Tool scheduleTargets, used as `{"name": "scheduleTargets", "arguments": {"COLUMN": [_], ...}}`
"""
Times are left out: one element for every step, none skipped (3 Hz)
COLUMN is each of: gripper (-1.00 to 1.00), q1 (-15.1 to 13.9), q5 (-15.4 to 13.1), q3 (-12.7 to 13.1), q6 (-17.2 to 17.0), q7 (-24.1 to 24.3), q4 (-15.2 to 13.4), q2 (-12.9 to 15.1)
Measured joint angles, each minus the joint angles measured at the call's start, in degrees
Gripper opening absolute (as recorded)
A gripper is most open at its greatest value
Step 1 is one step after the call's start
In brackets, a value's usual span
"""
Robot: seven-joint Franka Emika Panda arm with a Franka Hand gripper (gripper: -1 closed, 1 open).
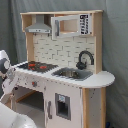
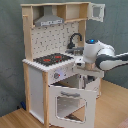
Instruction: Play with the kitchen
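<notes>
The kitchen stands upright on a wooden floor before a grey curtain, filling the middle of both exterior views. In the second exterior view its stovetop lies near centre, the grey hood is at about 12 o'clock from it, the black faucet at about 2 o'clock, and the windowed oven door, at about 5 o'clock, hangs swung open and tilted outward. A red knob sits on the front panel just below the stovetop. The arm reaches in from the second exterior view's right, at about 3 o'clock of the stovetop, its wrist close against the table front near the sink, just above the open door. The step in hand looks like work at the front panel or the oven door; the next move probably calls for a small, steady push or pull at the door's top edge or a knob, without knocking the light toy frame. The end effector is buried behind the wrist housing and the kitchen's edge, so whether it is spread or closed, or has hold of anything, cannot be told. In the first exterior view only a white part of the arm shows at 9 o'clock, cut off by the frame.
</notes>
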Motion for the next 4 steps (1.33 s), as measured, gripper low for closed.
{"name": "scheduleTargets", "arguments": {"gripper": [1.00, 1.00, 1.00, 1.00], "q1": [2.3, 4.4, 6.4, 8.2], "q5": [-4.3, -8.9, -13.6, -19.5], "q3": [-2.2, -3.7, -4.5, -4.6], "q6": [-1.8, -3.7, -5.5, -7.8], "q7": [1.6, 3.5, 5.4, 7.8], "q4": [0.0, 0.2, 0.5, 1.3], "q2": [-1.0, -2.3, -3.9, -6.2]}}
